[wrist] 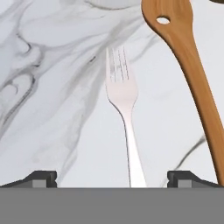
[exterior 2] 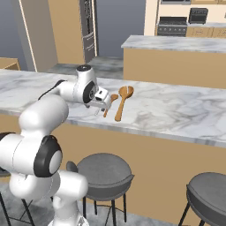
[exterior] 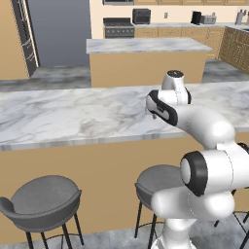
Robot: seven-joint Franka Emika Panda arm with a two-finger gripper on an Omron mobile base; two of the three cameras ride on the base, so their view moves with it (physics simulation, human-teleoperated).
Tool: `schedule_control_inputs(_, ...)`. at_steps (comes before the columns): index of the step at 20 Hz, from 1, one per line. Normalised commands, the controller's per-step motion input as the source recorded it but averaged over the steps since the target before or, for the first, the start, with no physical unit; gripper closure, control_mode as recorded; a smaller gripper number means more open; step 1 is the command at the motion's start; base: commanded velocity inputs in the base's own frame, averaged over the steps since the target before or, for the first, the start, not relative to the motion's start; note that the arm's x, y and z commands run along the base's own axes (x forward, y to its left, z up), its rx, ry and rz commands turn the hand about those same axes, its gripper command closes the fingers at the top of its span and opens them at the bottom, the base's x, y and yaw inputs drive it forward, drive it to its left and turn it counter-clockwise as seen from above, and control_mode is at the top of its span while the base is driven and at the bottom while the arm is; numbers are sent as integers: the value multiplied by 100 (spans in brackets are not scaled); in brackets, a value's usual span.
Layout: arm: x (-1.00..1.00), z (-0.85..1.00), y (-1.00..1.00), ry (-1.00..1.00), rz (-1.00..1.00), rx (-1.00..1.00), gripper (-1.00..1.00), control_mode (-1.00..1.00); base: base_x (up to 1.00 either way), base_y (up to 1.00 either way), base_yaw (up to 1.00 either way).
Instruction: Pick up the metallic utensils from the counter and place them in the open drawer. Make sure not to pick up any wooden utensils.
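A thin pale-silver fork (wrist: 124,94) lies flat on the white veined marble counter (exterior 2: 176,110), with its tines pointing away from the hand. My gripper (wrist: 113,179) hovers low over the fork's handle end. It is open, one fingertip on each side of the handle, and nothing is held. Just right of the fork in the hand view lies an orange-brown wooden spoon with a hole in its broad head. From the right base view the gripper (exterior 2: 102,104) sits next to the small wooden spoon (exterior 2: 110,104) and the larger wooden spoon (exterior 2: 124,99). The open drawer is out of view.
Grey stools (exterior: 44,202) (exterior 2: 103,172) stand on the floor in front of the counter's tan base. A second marble-topped island (exterior: 146,46) stands behind the counter. A tall grey fridge (exterior: 58,29) is at the back left.
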Motion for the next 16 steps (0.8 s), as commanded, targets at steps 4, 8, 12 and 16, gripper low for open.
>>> schedule_control_inputs(4, 9, -49, 0, 1, 0, 0, -100, -100, 0, 0, 0)
schedule_control_inputs(8, 14, -66, 0, 8, 0, -1, 100, -100, 0, 0, 0)
schedule_control_inputs(12, 9, -65, 0, 12, 0, 0, 100, -100, 0, 0, 0)
schedule_control_inputs(16, 2, -55, 23, 8, 5, 4, 100, -100, 0, 0, 0)
